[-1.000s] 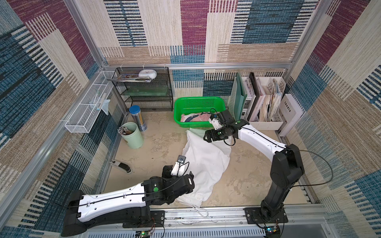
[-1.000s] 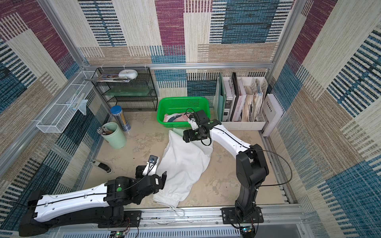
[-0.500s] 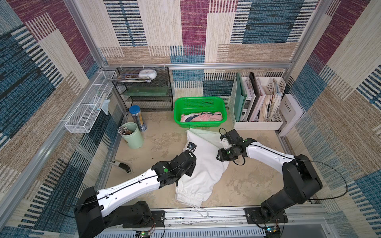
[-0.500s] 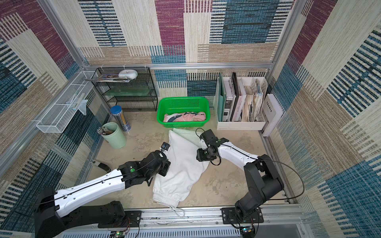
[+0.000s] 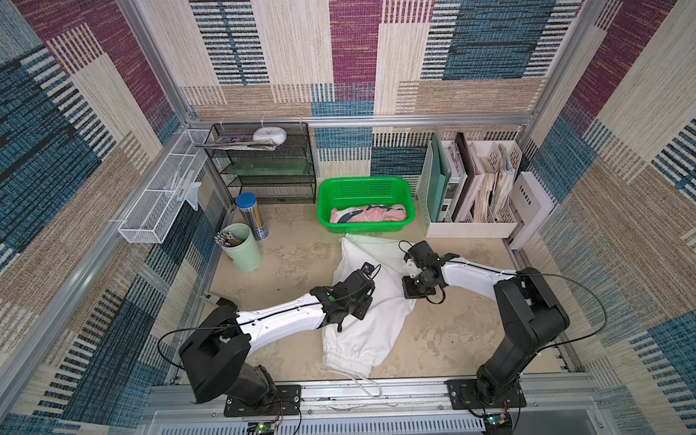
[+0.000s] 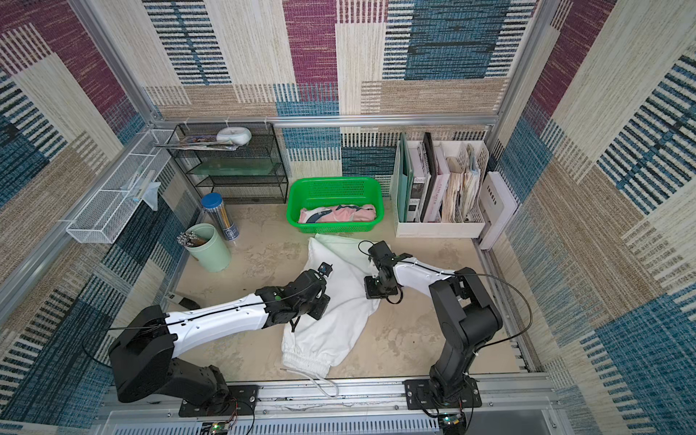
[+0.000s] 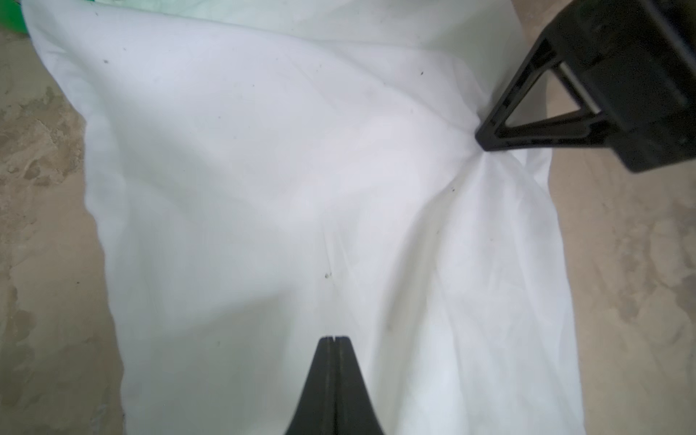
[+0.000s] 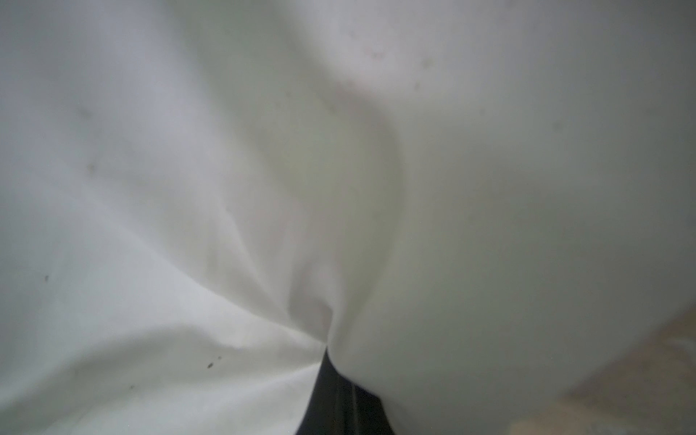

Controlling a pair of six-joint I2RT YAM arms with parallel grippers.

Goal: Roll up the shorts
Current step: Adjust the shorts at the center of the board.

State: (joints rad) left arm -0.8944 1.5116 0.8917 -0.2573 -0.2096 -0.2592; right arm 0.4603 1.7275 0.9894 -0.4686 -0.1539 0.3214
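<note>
White pair: the white shorts lay spread out just in front of the green basket. The leg ends were nearly touching it, and the waistband and drawstring were at the end farthest from it.
Other pair: the pink shorts sat bunched inside the basket, with no gripper near them.
Long axis: it ran away from the basket at a slight slant.
Left gripper: jaws were fully together, tip down over the middle of the cloth. It was still above the fabric.
Right gripper: it was clamped on a pinch of the white shorts close to the side edge, with wrinkles fanning out from the tip.
Key relation: both tips were about equally far from the basket, so the line between them crossed the long axis. Most of the cloth, waistband included, lay beyond them on the side away from the basket.
Nearer arm: the right one, since it was already on the cloth.
My guess: any fold or roll would have to travel along that axis, with both arms moving together or the cloth would skew.
</note>
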